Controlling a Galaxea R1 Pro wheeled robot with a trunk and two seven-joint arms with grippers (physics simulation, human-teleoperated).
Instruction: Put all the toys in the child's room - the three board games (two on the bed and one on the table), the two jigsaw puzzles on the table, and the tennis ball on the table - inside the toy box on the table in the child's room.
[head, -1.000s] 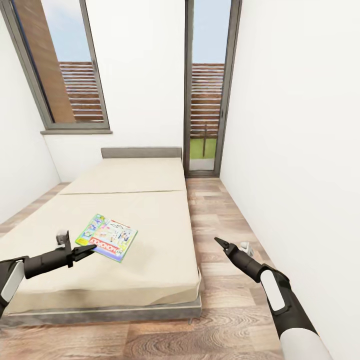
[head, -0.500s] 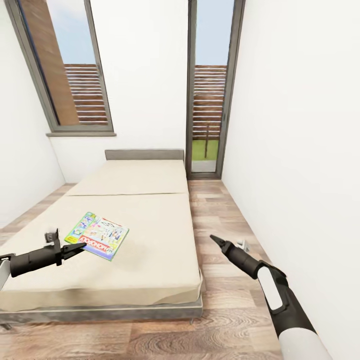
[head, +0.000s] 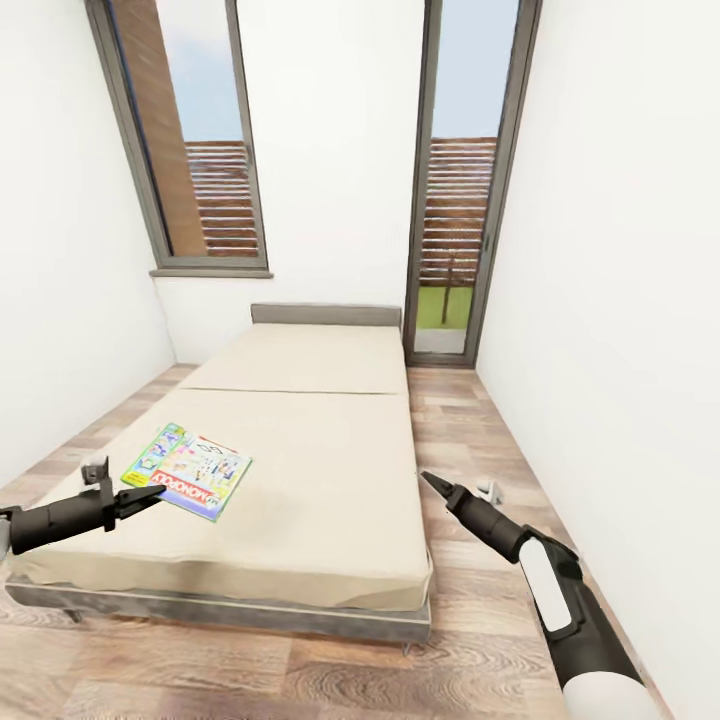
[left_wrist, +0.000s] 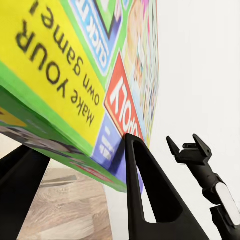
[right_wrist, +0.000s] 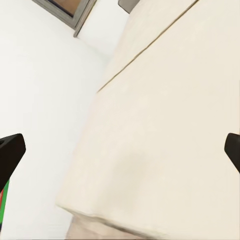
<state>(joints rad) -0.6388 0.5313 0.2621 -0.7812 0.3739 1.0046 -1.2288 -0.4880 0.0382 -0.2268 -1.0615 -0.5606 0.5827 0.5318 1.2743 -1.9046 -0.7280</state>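
Note:
A bright board game (head: 190, 468) with a green edge and red logo hangs just over the front left part of the beige bed (head: 320, 470). My left gripper (head: 148, 496) is shut on its near corner. In the left wrist view the box (left_wrist: 75, 75) sits clamped between the black fingers (left_wrist: 145, 190). My right gripper (head: 430, 482) hovers open off the bed's right side above the floor, holding nothing. It also shows open in the left wrist view (left_wrist: 187, 147). In the right wrist view its fingertips (right_wrist: 10, 150) stand far apart over the mattress (right_wrist: 165, 125).
A grey headboard (head: 325, 315) stands at the bed's far end between a window (head: 190, 150) and a glass door. The tall glass door (head: 460, 200) is at the back right. A strip of wood floor (head: 470, 430) runs between bed and the right wall (head: 620, 300).
The whole view has shifted, so the camera has moved. The left gripper and the board game now sit nearer the bed's left edge. The right arm holds the same pose.

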